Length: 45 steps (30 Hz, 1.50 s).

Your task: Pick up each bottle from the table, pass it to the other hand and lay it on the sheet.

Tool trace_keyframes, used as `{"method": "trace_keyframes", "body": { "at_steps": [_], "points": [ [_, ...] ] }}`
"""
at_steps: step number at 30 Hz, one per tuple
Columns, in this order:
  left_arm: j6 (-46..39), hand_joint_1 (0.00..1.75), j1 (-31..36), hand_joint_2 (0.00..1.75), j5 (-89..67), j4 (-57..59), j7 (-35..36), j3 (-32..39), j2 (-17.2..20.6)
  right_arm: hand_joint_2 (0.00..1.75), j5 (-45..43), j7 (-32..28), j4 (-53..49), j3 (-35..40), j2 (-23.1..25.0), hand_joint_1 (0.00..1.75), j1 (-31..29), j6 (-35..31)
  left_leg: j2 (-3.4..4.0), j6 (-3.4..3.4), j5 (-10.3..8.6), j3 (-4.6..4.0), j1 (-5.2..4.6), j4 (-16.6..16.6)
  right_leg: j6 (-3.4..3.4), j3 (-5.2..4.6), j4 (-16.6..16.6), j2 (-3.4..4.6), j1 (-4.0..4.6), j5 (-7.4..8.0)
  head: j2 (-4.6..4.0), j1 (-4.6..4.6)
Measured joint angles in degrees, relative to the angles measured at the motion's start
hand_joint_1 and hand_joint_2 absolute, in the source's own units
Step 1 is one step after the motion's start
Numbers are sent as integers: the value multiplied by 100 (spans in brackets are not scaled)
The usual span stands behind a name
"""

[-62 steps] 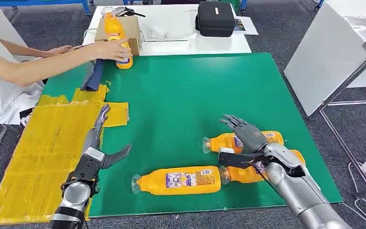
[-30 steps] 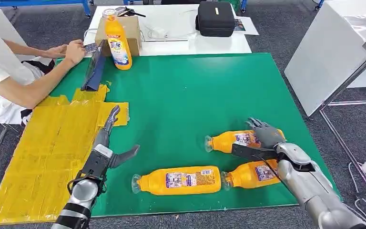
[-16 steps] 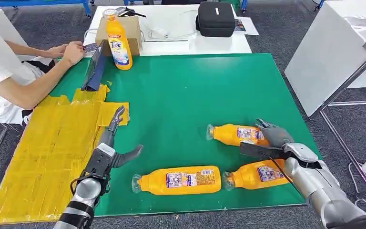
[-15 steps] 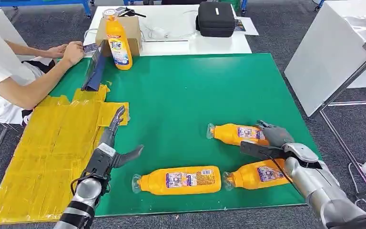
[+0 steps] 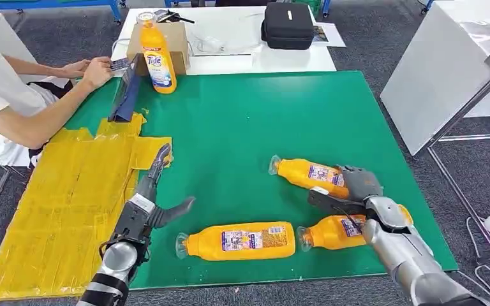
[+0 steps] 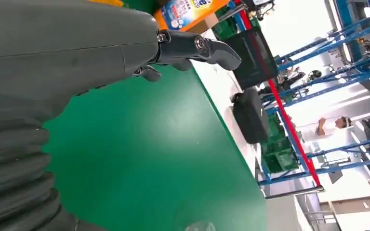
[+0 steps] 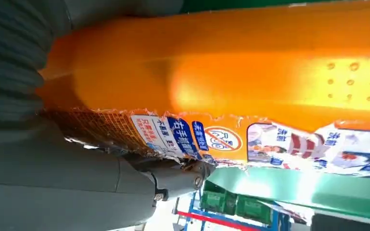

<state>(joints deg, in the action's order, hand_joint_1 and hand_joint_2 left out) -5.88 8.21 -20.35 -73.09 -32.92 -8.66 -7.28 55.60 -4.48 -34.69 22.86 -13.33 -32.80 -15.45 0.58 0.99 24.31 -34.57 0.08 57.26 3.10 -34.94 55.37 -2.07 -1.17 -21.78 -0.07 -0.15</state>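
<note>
Right hand (image 5: 356,189) is wrapped around the far bottle (image 5: 307,173), neck pointing left toward the left hand (image 5: 155,199), which waits empty, fingers spread, beside the sheet (image 5: 64,204).

Head view: high, looking forward and down over the green mat-covered table (image 5: 281,121), both arms entering from below. Left wrist view: turned sideways, close behind the left hand (image 6: 125,53), looking across the same green surface toward the black zipped case (image 6: 250,115), also in the head view (image 5: 288,24). Right wrist view: pressed right up to an orange plastic bottle (image 7: 250,72), shared with the head view (image 5: 307,174).
</note>
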Motion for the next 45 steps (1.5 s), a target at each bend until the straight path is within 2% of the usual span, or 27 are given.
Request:
{"method": "trace_keyframes", "body": {
  "at_steps": [6, 8, 11, 13, 17, 21, 24, 26, 30, 34, 45],
  "points": [
    [7, 0, -27, 175, 0, -68, 7, -2, -2, 175, 2, 2, -94, -100, 57, 175, 83, -35, 0, 0, 0, -3, -2, 0, 1, 1, 0, 0, -2, 0, 0, 0],
    [72, 0, -39, 175, 20, -107, 28, -6, -2, 175, 55, -35, -226, -204, 116, 175, 208, -390, -5, 1, -1, -7, -2, 0, 1, 1, 0, -3, -2, 0, 0, 0],
    [170, 0, -94, 175, 44, -257, 124, -45, -6, 175, 156, -161, -883, -653, 385, 175, 563, -1352, -5, 0, 0, -8, 0, 0, 0, -2, 1, -1, 0, 0, 0, 0],
    [48, 0, -103, 175, -79, -354, 214, -125, -22, 175, 50, -357, -1474, -964, 641, 175, 858, -1697, -5, -1, 1, -7, 2, -1, -1, -6, 1, -2, 4, -2, 0, 0],
    [-127, 0, -143, 175, -114, -642, 369, -338, -70, 175, -443, -969, -2750, -1381, 1199, 175, 1537, -2083, -9, -2, 1, -16, 8, -3, -3, -10, 1, -5, 8, -8, 0, 0],
    [-137, 0, -232, 175, 62, -1054, 439, -601, -96, 175, -914, -1625, -3774, -1449, 1653, 175, 2034, -2381, -5, -2, 2, -19, 7, -4, -5, -15, 1, -4, 5, -9, 0, 2],
    [-55, 0, -253, 175, 175, -1320, 527, -855, -94, 175, -1030, -1742, -4348, -1442, 1967, 175, 2291, -2430, -5, -2, 2, -20, 1, -3, -4, -15, 0, -3, -1, -8, 0, 0],
    [-26, 0, -272, 175, 247, -1434, 533, -957, -90, 175, -1325, -1794, -4578, -1418, 2070, 175, 2378, -2266, -6, -1, 2, -19, 0, -3, -3, -15, 0, -3, -1, -7, 0, 2],
    [412, 0, -263, 175, 751, -1491, 614, -1097, -53, 175, -3037, -2157, -4706, -1266, 2192, 175, 2416, -749, -5, -1, 1, -17, 0, -3, -2, -15, 0, -2, -1, -5, 0, 0],
    [1114, 0, -172, 175, 1435, -1482, 649, -1163, 4, 175, -3648, -2312, -4538, -995, 2371, 175, 2357, 360, -4, -3, -1, -14, 4, -3, -3, -16, 1, 0, 4, -4, 0, 0],
    [1515, 0, -18, 175, 1679, -1482, 629, -1322, 114, 175, -3628, -2417, -3766, -284, 2660, 175, 2075, 680, -2, -3, -1, -18, 2, -3, -4, -16, 3, -2, 0, -5, 0, 2]
  ]
}}
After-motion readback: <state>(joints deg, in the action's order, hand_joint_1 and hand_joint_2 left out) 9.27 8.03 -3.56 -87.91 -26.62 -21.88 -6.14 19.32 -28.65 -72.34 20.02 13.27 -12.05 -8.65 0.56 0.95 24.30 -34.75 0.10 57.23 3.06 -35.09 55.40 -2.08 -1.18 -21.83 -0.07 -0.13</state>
